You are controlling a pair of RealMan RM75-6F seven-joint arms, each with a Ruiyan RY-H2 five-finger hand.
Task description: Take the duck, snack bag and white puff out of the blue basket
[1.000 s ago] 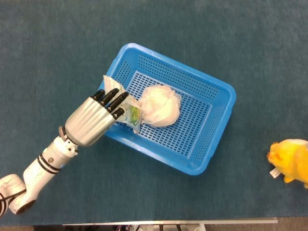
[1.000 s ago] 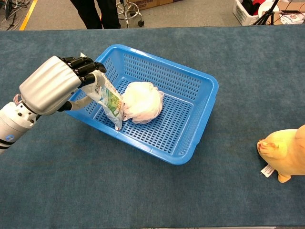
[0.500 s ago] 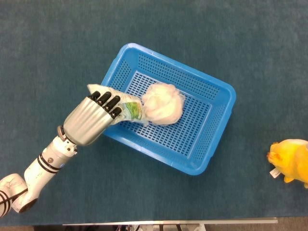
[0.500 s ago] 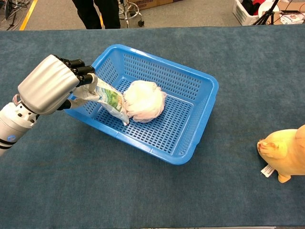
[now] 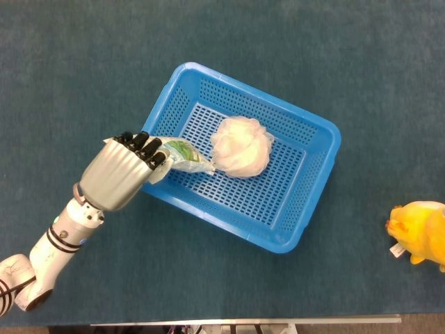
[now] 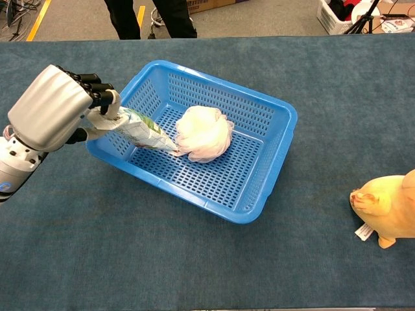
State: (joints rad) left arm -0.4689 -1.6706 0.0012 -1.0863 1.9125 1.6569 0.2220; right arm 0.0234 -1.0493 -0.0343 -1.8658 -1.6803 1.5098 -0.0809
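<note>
My left hand (image 5: 118, 174) (image 6: 55, 113) grips one end of the green and white snack bag (image 5: 182, 155) (image 6: 141, 129), which hangs tilted over the left rim of the blue basket (image 5: 306, 209) (image 6: 259, 188). The bag's far tip touches the white puff (image 5: 240, 145) (image 6: 204, 132), which lies inside the basket near its middle. The yellow duck (image 5: 421, 233) (image 6: 389, 210) rests on the table at the far right, outside the basket. My right hand appears in neither view.
The table is covered in dark teal cloth (image 5: 83, 62). Beyond the far table edge, a person's legs (image 6: 172, 16) and a stool stand on the floor.
My left hand has pulled back to the left with the snack bag, tipping it from near upright to nearly level over the rim. The puff rolled slightly to the right.
</note>
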